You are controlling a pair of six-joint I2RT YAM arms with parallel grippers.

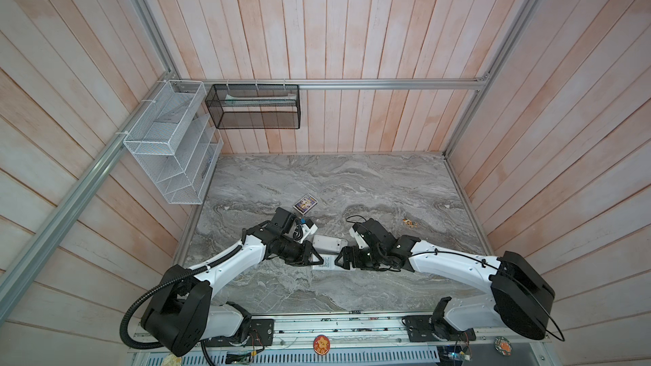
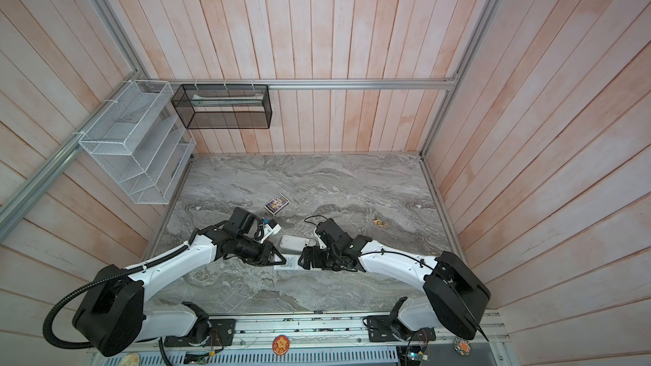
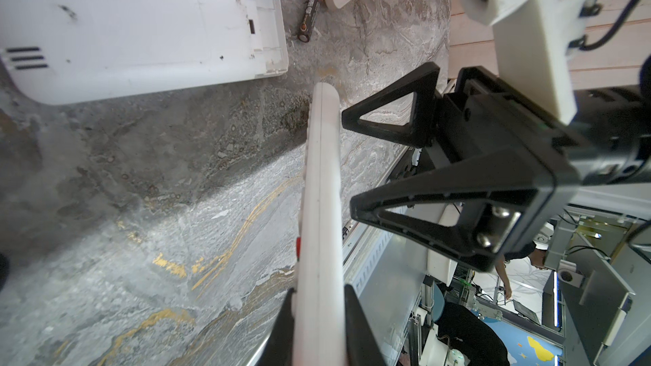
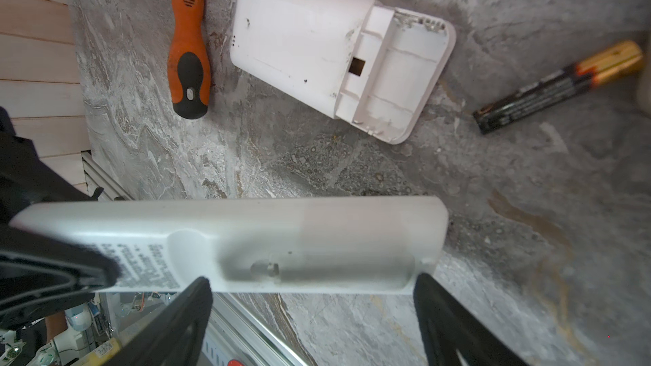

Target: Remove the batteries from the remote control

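The right gripper holds its fingers wide apart just beside a white remote whose battery bay is closed. Behind, on the marble table, lie a second remote with empty bay, an orange-handled screwdriver and one battery.

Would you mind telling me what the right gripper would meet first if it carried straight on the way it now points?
Most likely the slim white remote that the left gripper holds: it lies directly ahead, between the right gripper's open jaws. The gap left is hard to judge.
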